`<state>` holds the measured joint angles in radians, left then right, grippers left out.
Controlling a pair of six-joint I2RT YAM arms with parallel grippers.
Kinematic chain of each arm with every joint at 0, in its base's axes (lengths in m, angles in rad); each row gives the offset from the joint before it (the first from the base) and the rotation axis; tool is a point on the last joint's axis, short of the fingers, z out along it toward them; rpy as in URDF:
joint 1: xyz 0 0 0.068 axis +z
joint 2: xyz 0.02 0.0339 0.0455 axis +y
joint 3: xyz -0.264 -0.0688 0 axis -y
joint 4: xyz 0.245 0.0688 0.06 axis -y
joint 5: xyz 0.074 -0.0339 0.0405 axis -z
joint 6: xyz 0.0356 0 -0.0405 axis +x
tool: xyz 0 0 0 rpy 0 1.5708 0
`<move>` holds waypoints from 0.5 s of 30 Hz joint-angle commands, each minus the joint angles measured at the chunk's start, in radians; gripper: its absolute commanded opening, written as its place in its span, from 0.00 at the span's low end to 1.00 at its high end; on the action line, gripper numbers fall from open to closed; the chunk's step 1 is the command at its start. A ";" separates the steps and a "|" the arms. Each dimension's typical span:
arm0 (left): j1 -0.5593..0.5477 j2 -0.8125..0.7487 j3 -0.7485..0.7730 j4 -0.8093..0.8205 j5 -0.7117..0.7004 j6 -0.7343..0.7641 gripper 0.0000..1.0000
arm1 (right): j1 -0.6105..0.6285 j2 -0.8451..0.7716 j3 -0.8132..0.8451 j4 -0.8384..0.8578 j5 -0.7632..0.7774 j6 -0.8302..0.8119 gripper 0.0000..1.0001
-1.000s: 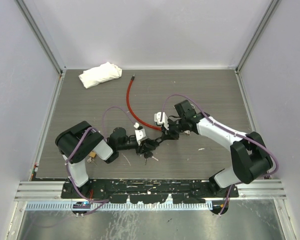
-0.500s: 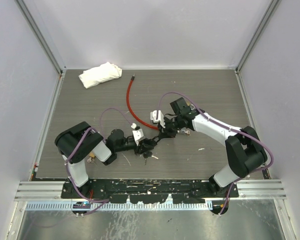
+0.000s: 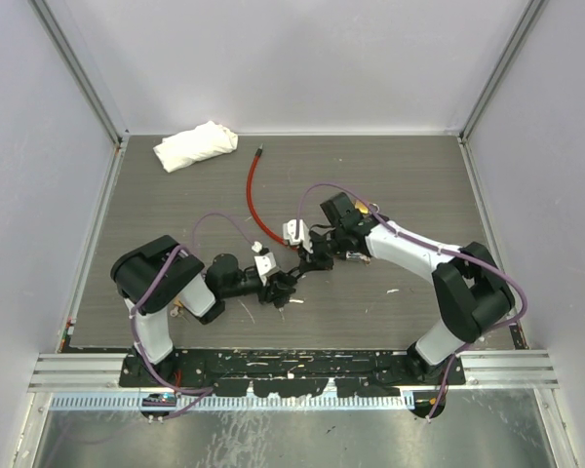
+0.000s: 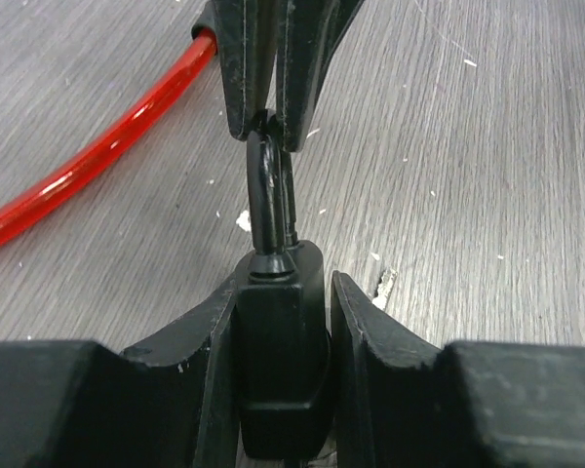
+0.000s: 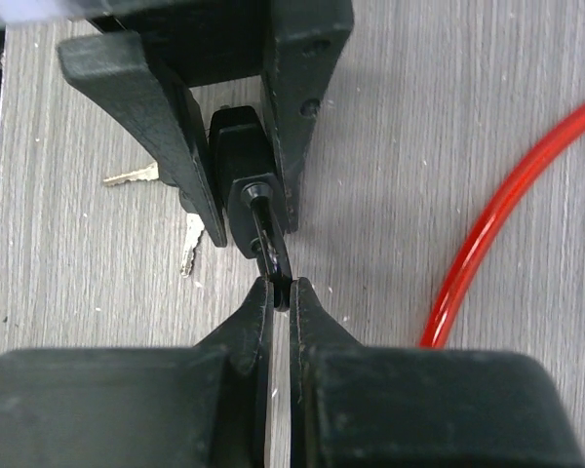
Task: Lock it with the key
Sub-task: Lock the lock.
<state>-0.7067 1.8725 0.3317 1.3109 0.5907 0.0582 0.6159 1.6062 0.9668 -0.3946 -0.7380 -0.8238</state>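
Over the last second both grippers, with the padlock (image 3: 291, 280) between them, have slid leftward over the table (image 3: 400, 175), and the right arm has folded in closer. The left gripper (image 4: 283, 292) reaches in low from the left and is clamped on the padlock's black body. The right gripper (image 5: 281, 292) comes from the right, its fingers pinched together on the top of the shackle (image 4: 268, 195). Two keys (image 5: 136, 175) lie on the table just beside the padlock, on its near side. A red cable (image 3: 253, 195) runs from near the shackle toward the far edge. A white cloth (image 3: 195, 144) lies well apart, far-left of the padlock. Open table stretches right of the padlock to the side wall.
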 commanded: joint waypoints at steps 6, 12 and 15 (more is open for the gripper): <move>-0.009 0.090 0.019 -0.123 -0.056 0.083 0.00 | 0.296 0.223 -0.104 -0.049 -0.378 0.063 0.01; 0.012 0.122 -0.010 -0.022 -0.050 0.042 0.00 | 0.295 0.235 -0.112 0.002 -0.384 0.109 0.01; 0.016 0.127 -0.013 -0.007 -0.047 0.034 0.00 | 0.288 0.215 -0.122 0.071 -0.341 0.174 0.01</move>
<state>-0.6651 1.9125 0.2813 1.3880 0.6384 0.0391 0.6762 1.6558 0.9649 -0.3054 -0.7921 -0.7872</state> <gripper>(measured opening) 0.344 0.077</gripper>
